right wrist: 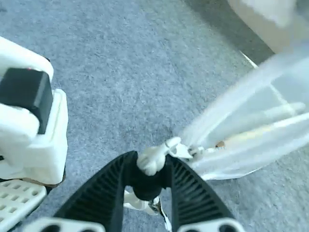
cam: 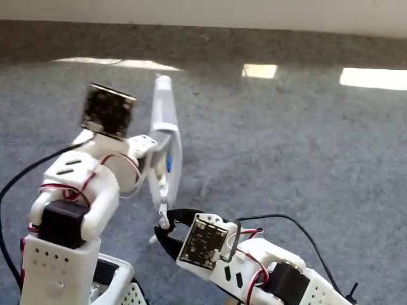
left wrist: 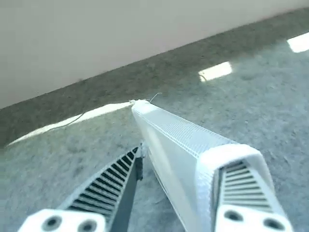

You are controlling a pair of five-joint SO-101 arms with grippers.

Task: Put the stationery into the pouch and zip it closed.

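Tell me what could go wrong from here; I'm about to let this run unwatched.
1. The right gripper pinches the pull at its fingertips only, so it may slip off when dragged.
2. The right gripper holds the pouch up in the air. A tug may swing or twist the pouch rather than run the zip.
3. The stationery lies close to the pull and might catch in the zip.
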